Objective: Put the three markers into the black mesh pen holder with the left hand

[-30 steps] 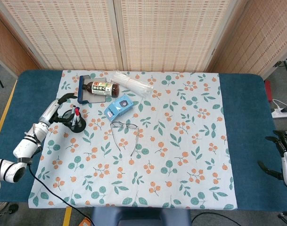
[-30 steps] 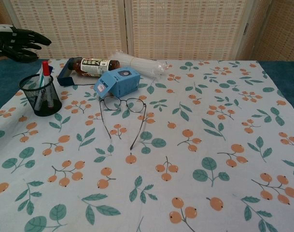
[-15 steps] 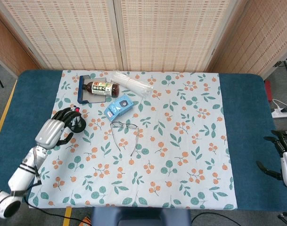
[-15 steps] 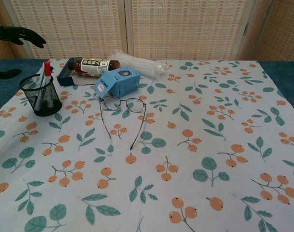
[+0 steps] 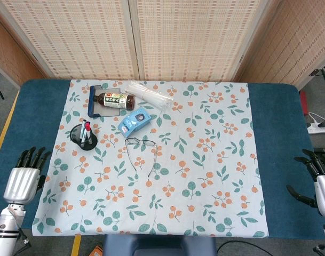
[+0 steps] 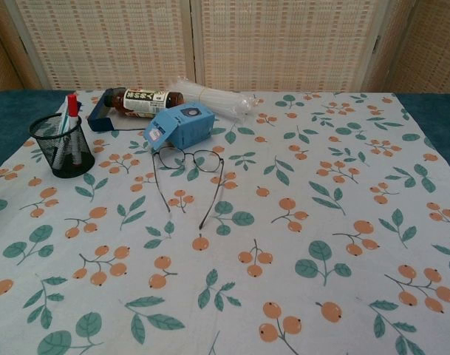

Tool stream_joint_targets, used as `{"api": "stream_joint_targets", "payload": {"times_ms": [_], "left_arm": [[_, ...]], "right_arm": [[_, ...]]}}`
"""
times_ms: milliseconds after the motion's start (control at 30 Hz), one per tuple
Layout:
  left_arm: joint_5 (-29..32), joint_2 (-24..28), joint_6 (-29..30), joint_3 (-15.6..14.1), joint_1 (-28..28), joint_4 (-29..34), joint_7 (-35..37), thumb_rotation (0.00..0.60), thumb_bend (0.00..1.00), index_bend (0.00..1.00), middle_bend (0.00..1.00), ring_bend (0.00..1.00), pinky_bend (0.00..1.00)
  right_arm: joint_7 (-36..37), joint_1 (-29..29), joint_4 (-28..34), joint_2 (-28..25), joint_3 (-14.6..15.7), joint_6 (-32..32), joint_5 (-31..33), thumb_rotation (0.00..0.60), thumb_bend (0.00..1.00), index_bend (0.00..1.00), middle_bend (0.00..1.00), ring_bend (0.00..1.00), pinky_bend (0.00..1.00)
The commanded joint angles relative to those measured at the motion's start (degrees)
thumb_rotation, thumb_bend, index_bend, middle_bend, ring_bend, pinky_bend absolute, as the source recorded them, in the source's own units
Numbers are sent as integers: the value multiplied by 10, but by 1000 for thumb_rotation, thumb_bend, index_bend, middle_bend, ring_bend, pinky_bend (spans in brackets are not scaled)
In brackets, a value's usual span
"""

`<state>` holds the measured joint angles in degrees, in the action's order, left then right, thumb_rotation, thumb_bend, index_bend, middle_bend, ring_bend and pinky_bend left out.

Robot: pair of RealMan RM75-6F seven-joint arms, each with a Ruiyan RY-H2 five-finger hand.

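1. Head view is showing the left hand [image 5: 22,180] sitting at the counter's [image 5: 37,114] near-left edge, fingers spread and grasping nothing; the chest view is not showing it.
2. The right hand [image 5: 318,181] is sitting at the far right edge, fingers apart, likewise empty.
3. The black mesh pen holder [image 6: 63,146] is standing upright on the patterned cloth [image 6: 298,222], left of the glasses [image 6: 186,177] and well apart from both hands.
4. The markers [image 6: 67,122] are standing inside the holder; a red cap is showing, but the exact count is too small to tell.
5. Judgement: no marker is lying loose on the cloth, so the task appears finished.
6. Advice: keep the left hand low and clear of the holder to avoid tipping it.
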<state>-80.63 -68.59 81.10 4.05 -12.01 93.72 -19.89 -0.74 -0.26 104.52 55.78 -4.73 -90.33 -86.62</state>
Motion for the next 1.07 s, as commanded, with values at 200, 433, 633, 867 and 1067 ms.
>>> {"api": "stream_joint_targets", "payload": {"times_ms": [200,433,633,867,1067], "left_arm": [[55,0,-9,7,24,-58,70,600,402,143,64,11,89],[71,16,-36,17,18,-73,118,600,402,162,65,11,89],[82,25,-46,24,18,-81,138,600,402,163,72,11,89],[86,27,-43,29,20,-83,149,600,402,163,71,11,89],[85,27,-45,29,20,-82,152,600,402,163,71,11,89]], "right_arm": [[-5,2,-1,1,1,6,3,600,99,283,144,278,163],[-11,2,-1,0,1,7,5,600,99,283,144,278,163],[-23,4,0,-1,2,16,18,600,98,283,144,277,163],[-32,5,6,-6,3,33,40,600,98,283,144,278,163],[-41,7,15,-10,1,42,55,600,99,283,144,277,163]]}}
